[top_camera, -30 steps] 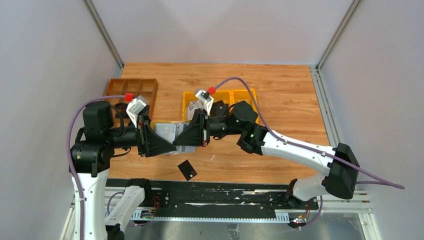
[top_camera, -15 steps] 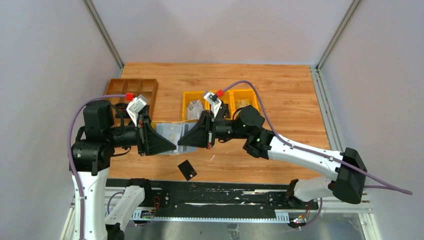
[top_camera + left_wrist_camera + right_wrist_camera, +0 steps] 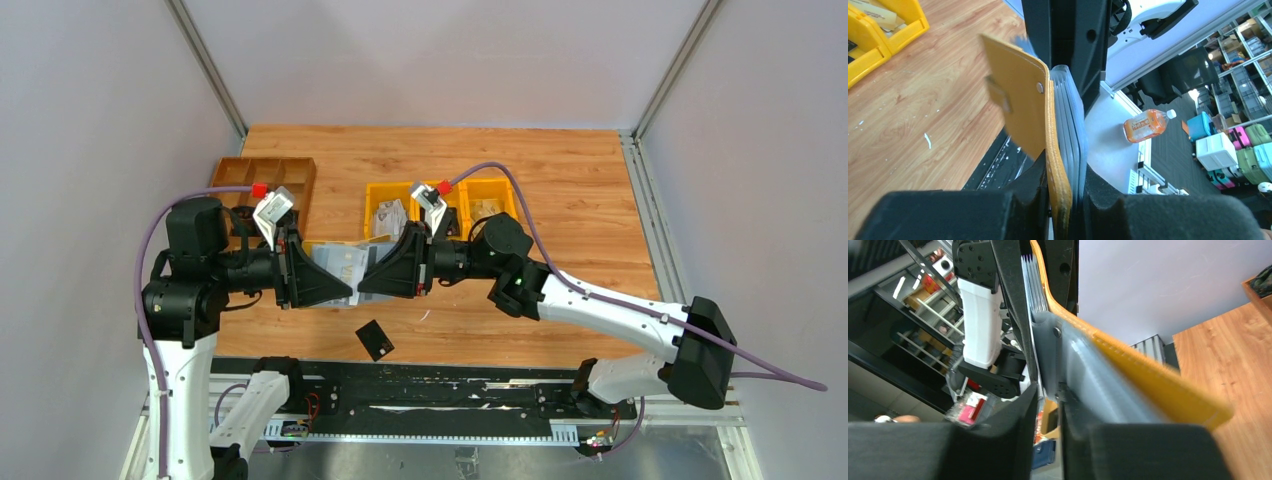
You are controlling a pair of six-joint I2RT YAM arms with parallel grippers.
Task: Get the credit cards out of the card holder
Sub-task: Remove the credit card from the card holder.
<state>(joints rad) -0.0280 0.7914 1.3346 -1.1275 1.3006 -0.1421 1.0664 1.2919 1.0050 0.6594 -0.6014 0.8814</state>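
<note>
The mustard-yellow card holder hangs in the air between my two arms, above the table's near part. My left gripper is shut on its lower edge, pinching the yellow cover together with the grey leaves seen edge-on; cards and lining cannot be told apart there. My right gripper stands slightly open with nothing in the gap; the holder's grey inner side lies against the outside of one finger. One black credit card lies flat on the wood near the front edge.
Yellow plastic bins with small items stand behind the grippers at mid-table. A brown compartment tray sits at the back left. A black rail runs along the near edge, under the arms.
My right gripper has drawn a little to the right and its jaws have parted, letting go of the holder. My left gripper has tightened on the holder. The black card has not moved.
</note>
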